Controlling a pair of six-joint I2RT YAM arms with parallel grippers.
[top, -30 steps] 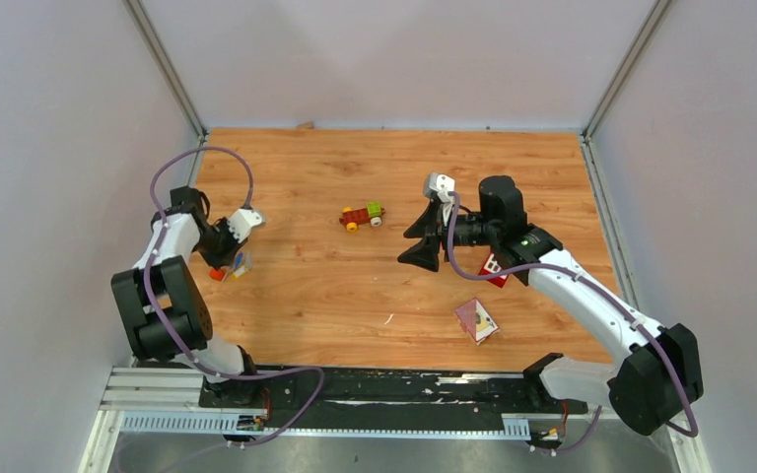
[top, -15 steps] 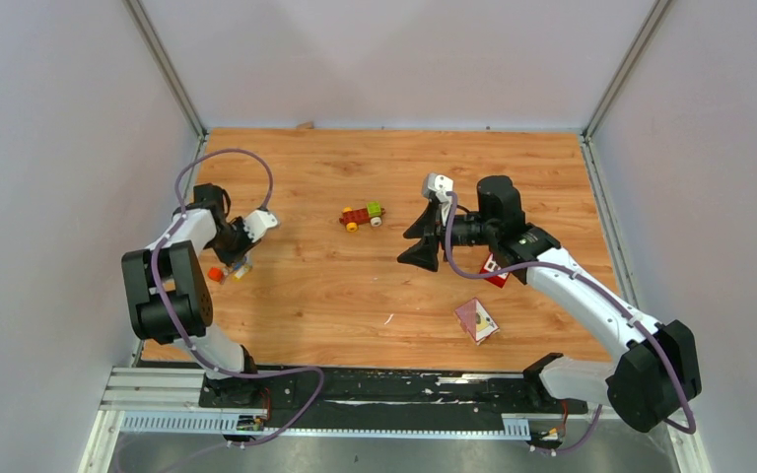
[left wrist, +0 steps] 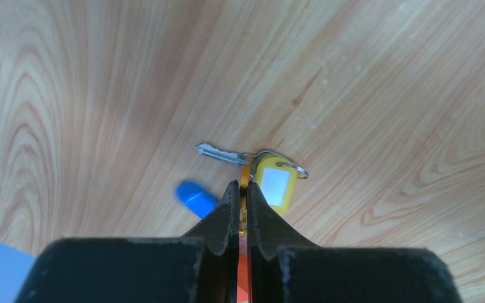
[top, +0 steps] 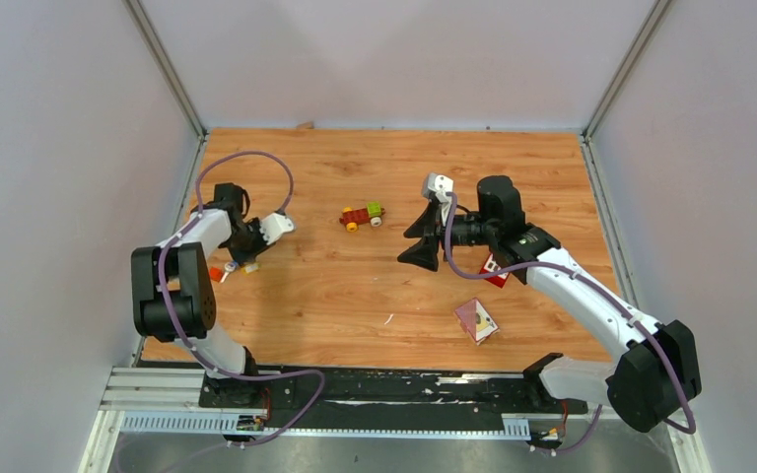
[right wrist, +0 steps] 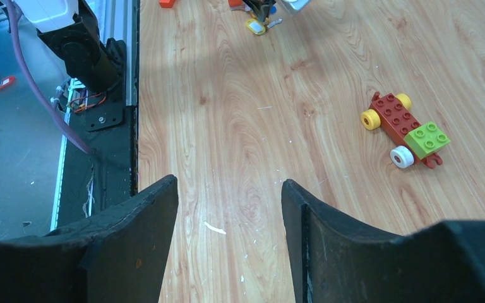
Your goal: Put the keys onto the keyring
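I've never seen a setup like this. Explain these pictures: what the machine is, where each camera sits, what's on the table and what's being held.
It is a robot: two arms bolted at the near edge of a wooden table. The wide picture looks down from above and behind them, left arm on the left, right arm on the right. The other two pictures come from a camera on each wrist; the dark shapes at the bottom are that arm's own jaws. The left jaws are shut on a thin gold key, next to a yellow-headed key and a blue key head. The right jaws stand open and empty. Also on the table: a toy car, a red block and a pink card.
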